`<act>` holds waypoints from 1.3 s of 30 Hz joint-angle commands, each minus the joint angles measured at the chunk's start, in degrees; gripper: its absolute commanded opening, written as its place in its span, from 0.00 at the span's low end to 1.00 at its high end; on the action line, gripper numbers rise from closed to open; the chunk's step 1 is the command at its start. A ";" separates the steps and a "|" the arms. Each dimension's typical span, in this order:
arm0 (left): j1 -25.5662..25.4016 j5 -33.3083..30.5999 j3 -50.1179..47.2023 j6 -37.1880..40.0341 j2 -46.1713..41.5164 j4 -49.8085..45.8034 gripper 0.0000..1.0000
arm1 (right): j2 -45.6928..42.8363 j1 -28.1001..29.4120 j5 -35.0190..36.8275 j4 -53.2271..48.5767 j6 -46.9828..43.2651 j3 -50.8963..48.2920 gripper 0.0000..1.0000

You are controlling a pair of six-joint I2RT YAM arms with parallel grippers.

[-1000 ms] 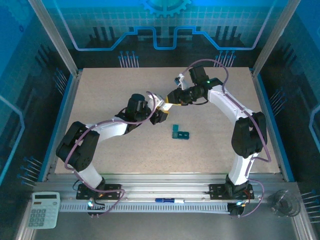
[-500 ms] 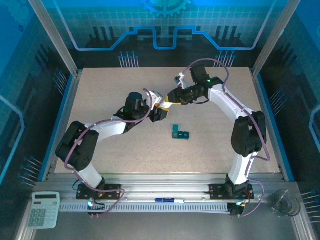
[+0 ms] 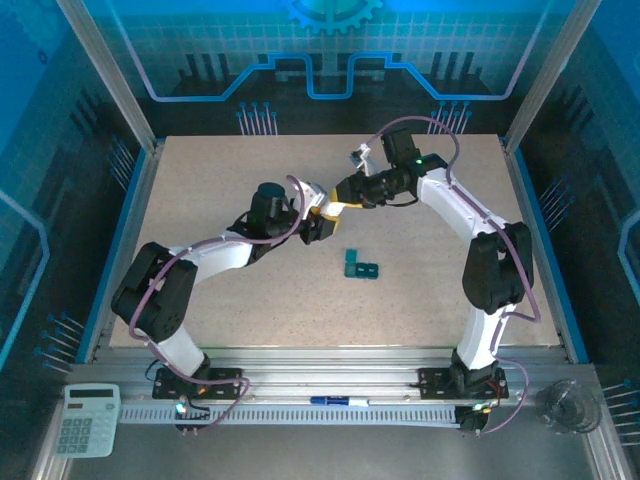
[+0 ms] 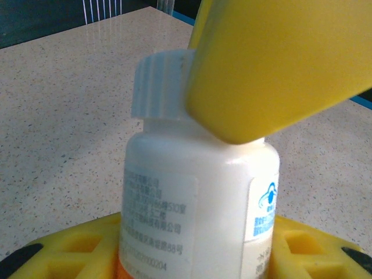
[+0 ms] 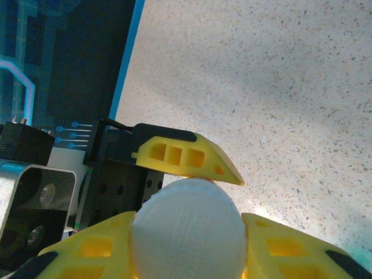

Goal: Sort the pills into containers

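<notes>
Looking down on the speckled desk (image 3: 200,200), you see the small teal-green pill box (image 3: 361,266) lying mid-desk, just on the near side of both arms' tips. Your left end effector (image 3: 318,228) pinches a white pill bottle (image 4: 197,197). Up close, the wrist cameras add its printed label and the ribbed cap (image 5: 189,226), which the right end effector (image 3: 338,205) clamps.

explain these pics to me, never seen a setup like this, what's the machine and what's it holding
Two robot arms are bolted at the near edge of the table. The top picture looks down from a fixed camera above and behind them. The other two come from a camera on each wrist, so each shows its own yellow fingers up close. The left gripper holds a white bottle by its body, and the right gripper is clamped on its cap. A small teal pill box lies on the table near them.
</notes>
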 commanded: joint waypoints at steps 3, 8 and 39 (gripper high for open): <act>0.81 0.68 3.21 -2.07 -0.18 -0.71 0.00 | -0.72 -0.52 -1.92 0.81 1.48 -0.84 0.46; 1.05 0.52 3.06 -3.46 -1.01 0.28 0.00 | -5.16 -2.97 -1.24 5.93 5.81 -4.49 0.68; 1.16 2.49 4.82 -4.26 -0.89 -0.62 0.00 | -7.37 1.59 6.94 23.44 22.10 -11.54 0.67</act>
